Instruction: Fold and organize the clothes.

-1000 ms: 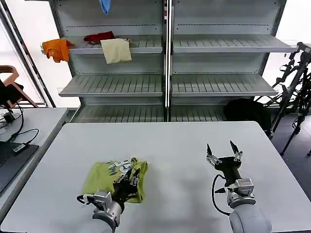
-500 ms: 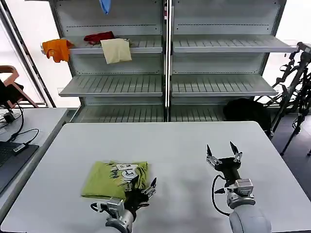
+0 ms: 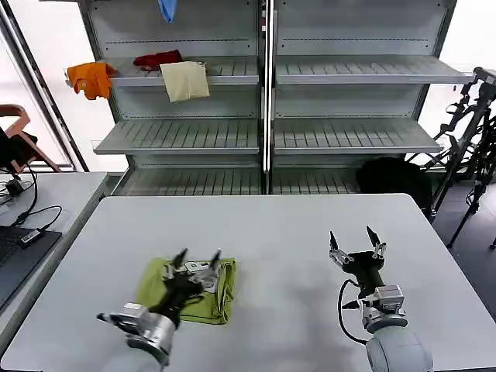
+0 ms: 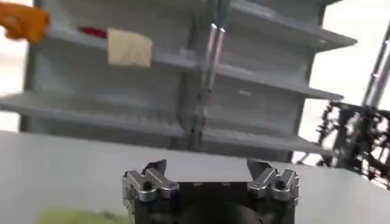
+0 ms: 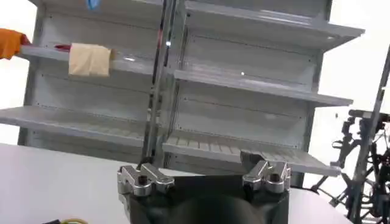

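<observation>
The clothes, a folded lime yellow-green t-shirt (image 3: 222, 296), lie on the white table (image 3: 263, 225) at the near left. My left gripper (image 3: 199, 254) hovers over the shirt's far edge, open, with nothing between its fingers. Its arm covers the middle of the shirt. In the left wrist view the left gripper (image 4: 206, 167) is spread wide over bare table, with a sliver of the shirt (image 4: 67, 217) at the frame's edge. My right gripper (image 3: 352, 234) is held open above the table's right side, apart from the shirt. The right wrist view shows the right gripper (image 5: 198, 164) empty.
Shelves behind the table hold an orange cloth (image 3: 91, 78), a red cloth (image 3: 157, 58), a cream cloth (image 3: 184, 80) and a blue cloth (image 3: 167, 9). A side table with a laptop (image 3: 17, 260) stands at the left. A black bag (image 3: 391, 178) sits on the floor at the right.
The left arm rose a little, and its gripper turned slightly above the shirt, still open. The printed graphic is now partly covered. The right arm stayed put.
</observation>
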Available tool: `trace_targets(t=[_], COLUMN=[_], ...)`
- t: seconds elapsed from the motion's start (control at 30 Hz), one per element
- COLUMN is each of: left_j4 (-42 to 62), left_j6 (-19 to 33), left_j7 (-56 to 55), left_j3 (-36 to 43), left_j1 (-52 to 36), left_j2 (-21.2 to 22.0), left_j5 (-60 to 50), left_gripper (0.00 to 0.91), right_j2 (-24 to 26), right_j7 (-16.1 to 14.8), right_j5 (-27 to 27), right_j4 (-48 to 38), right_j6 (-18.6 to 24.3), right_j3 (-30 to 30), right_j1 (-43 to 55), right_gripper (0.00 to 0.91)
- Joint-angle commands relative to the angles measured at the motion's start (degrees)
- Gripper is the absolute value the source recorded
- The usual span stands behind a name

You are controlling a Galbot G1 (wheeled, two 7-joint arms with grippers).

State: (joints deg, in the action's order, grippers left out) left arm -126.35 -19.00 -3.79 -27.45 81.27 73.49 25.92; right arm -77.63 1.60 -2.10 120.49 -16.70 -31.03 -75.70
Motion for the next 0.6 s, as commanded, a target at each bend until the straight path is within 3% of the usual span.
trace_targets(t=[0.03, 0.33, 0.6], left_j4=[4.76, 8.84, 10.94], left_j6=[-2.84, -4.29, -3.34], left_j7=[6.40, 6.66, 6.70], left_j3=[-23.51, -16.89, -15.14], left_j1=[1.02, 4.36, 6.10], left_j2=[-6.45, -2.97, -2.62], left_j5=[11.95, 4.28, 1.83], left_gripper=[0.907, 0.907, 0.907], right_j2=[0.05, 0.19, 0.16], right_j7=[0.00, 0.04, -0.02], right_j5=[-0.04, 0.00, 0.00], right_j4=[-0.16, -0.10, -0.20], right_j6=[0.01, -0.01, 0.31], right_j3=[0.09, -0.12, -0.63], right_j1=[0.18, -0.05, -0.60], right_gripper=[0.907, 0.907, 0.907])
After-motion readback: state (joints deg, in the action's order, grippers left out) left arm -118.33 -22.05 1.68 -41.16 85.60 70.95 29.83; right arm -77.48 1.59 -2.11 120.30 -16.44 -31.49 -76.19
